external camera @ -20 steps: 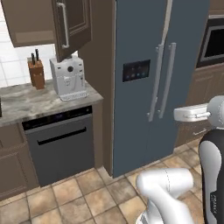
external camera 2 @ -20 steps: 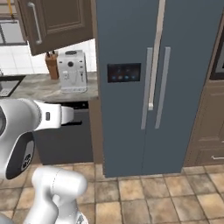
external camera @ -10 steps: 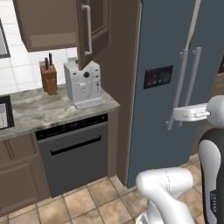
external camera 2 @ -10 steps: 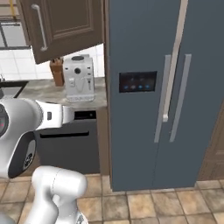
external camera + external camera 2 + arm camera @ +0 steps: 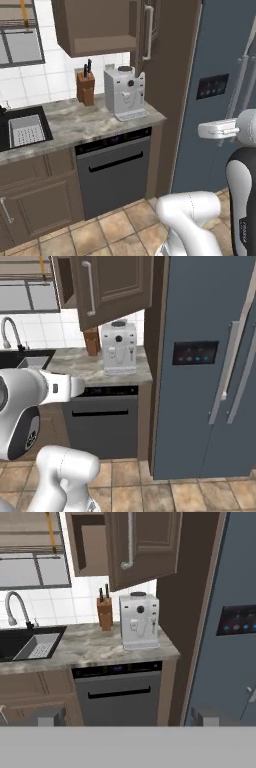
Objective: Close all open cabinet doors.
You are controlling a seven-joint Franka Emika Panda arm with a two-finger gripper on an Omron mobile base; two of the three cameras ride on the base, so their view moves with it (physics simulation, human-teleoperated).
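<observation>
The step in hand looks like the approach, not the push; the cabinet door (image 5: 112,288) hangs swung out from the wall cupboard directly above the coffee machine (image 5: 118,348), its silver handle (image 5: 89,289) on the edge that stands away from the cupboard, toward the sink side, and nothing touches it; the gripper (image 5: 127,718) sits well below and short of that door, its two tips set wide apart with nothing between them; it looks at the dishwasher (image 5: 120,691) under the coffee machine. In my judgement the next move calls for raising the hand above the coffee machine, getting onto the door's outer face near the handle, then pressing it back toward the cupboard; the knife block (image 5: 85,86) beside the coffee machine should stay clear.
</observation>
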